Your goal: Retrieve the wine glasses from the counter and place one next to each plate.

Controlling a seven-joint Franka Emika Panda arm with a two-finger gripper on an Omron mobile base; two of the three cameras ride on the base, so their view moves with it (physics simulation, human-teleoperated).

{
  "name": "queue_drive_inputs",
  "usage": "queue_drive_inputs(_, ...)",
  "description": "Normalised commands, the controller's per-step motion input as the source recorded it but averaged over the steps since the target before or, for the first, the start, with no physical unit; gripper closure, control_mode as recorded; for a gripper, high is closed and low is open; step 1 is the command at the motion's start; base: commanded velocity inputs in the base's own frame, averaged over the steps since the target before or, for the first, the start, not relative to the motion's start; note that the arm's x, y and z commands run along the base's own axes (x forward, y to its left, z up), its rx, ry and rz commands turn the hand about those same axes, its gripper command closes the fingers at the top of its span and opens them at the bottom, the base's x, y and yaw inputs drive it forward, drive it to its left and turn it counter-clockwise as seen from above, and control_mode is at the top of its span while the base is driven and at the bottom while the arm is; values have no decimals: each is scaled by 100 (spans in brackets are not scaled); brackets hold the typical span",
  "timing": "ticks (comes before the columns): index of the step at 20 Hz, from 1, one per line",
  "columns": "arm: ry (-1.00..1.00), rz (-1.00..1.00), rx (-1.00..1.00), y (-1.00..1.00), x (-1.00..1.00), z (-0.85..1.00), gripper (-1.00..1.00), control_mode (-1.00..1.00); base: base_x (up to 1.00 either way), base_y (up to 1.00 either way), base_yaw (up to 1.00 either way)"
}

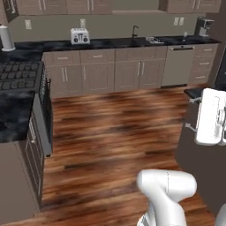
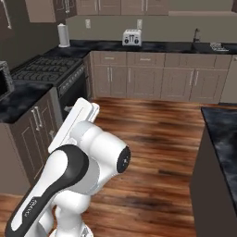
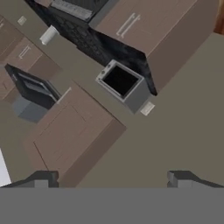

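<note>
My gripper (image 3: 112,177) has its jaws wide apart, holding nothing, pointed at a wall and a microwave (image 3: 122,85) at 12 o'clock. I can make out a wine glass on the counter near the coffee maker. Judgement: light, slippery, fragile; grip the bowl gently, keep upright.

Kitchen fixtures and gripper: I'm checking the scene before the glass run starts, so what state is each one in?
Gripper: open, nothing between its fingertips.
Base cabinets: doors and drawers all shut.
Dishwasher: door closed.
Toaster: upright on the counter, slots look empty.
Stove: no pots on the grates, oven door shut.
Paper towel roll: standing upright.
Microwave: door closed.
</note>
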Motion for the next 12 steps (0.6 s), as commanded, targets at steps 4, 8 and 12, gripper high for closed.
queue_drive_inputs(4,0,0,0,0,0,0,-100,100,100,-5,0)
queue_drive_inputs(8,0,0,0,0,0,0,-100,100,100,-5,0)
queue_drive_inputs(12,0,0,0,0,0,0,-100,100,100,-12,0)
